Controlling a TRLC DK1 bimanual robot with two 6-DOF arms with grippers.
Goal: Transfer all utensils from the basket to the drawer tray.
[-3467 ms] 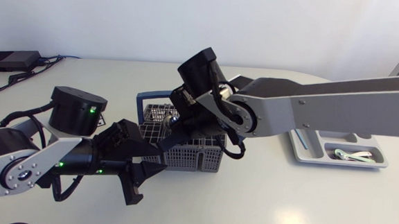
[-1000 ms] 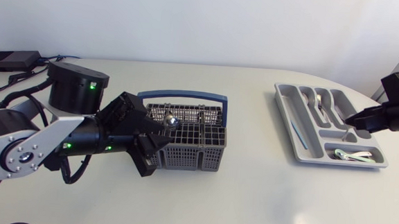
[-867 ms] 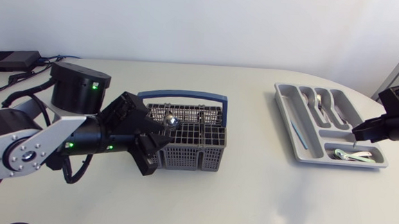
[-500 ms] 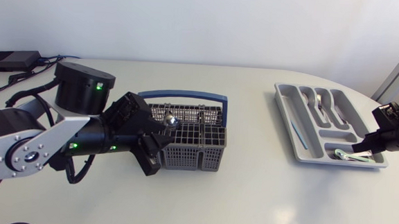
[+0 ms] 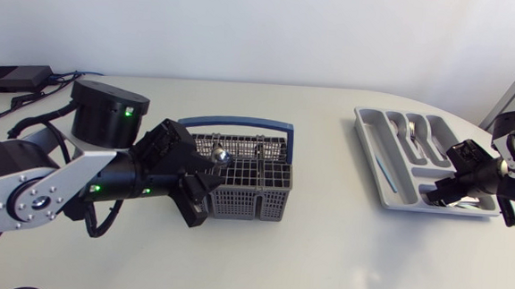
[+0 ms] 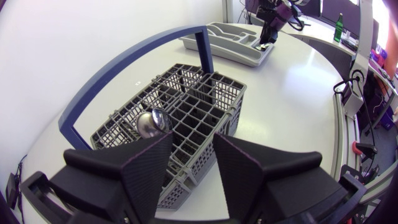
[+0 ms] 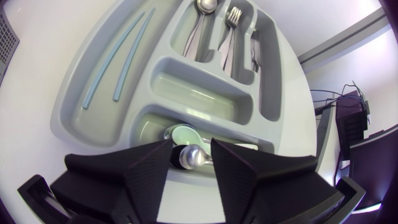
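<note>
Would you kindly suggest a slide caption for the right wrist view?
Open right gripper over the drawer tray, a metal spoon lying in the compartment beneath its fingers.

Silver-grey links (image 5: 21, 197) join black green-lit joints (image 5: 102, 122) and matte black left gripper (image 6: 193, 137).

We've got a white table (image 5: 323, 252) filling the frame. Left of centre on it sits a grey mesh basket (image 5: 249, 202) with a blue handle, at the right a grey drawer tray (image 5: 367, 144), and in the upper left corner a black box (image 5: 15, 78) with cables.
</note>
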